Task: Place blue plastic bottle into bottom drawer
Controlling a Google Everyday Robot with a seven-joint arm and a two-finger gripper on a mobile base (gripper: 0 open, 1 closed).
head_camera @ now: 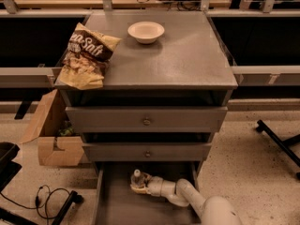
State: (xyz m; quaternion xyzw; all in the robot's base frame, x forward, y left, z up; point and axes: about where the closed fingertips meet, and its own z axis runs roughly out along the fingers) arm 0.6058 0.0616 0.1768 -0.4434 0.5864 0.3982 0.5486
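The blue plastic bottle (137, 177) stands upright inside the open bottom drawer (112, 205), near its back, white cap up. My gripper (138, 185) reaches into the drawer from the lower right on a white arm and sits at the bottle's lower body. The fingers wrap the bottle's base, so most of the bottle below the cap is hidden.
A cream bowl (146, 31) and a chip bag (86, 56) lie on the grey cabinet top (187, 55). Two upper drawers with small knobs are closed. A cardboard box (51, 135) stands left of the cabinet, cables on the floor at lower left, a chair leg at right.
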